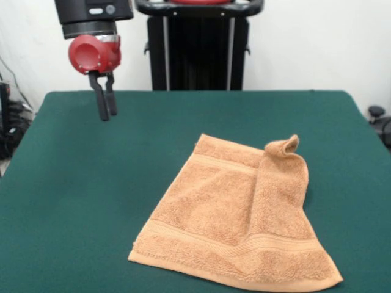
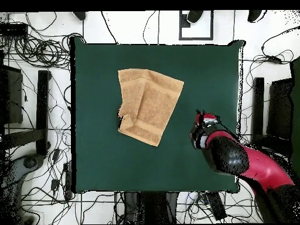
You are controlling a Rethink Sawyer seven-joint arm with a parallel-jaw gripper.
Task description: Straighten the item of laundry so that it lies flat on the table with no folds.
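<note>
The orange-tan towel (image 1: pixel 226 220) lies on the green table (image 1: pixel 85 183), right of middle and near the front edge. Its right side is folded over onto itself, and one corner (image 1: pixel 284 145) curls up at the far right. Woven stripes show near the front and far edges. In the overhead view the towel (image 2: pixel 151 104) lies in the table's (image 2: pixel 99 158) upper middle, with the fold along its left side. My gripper (image 1: pixel 108 115) hangs above the table's far left, well apart from the towel, shut and empty. The overhead view shows the gripper (image 2: pixel 202 122) to the right of the towel.
The robot's black pedestal (image 1: pixel 198 49) stands behind the table's far edge. Cables (image 2: pixel 35 53) and black stands (image 2: pixel 42 111) lie on the floor round the table. The red arm (image 2: pixel 252 161) reaches in over the table's lower right corner in the overhead view.
</note>
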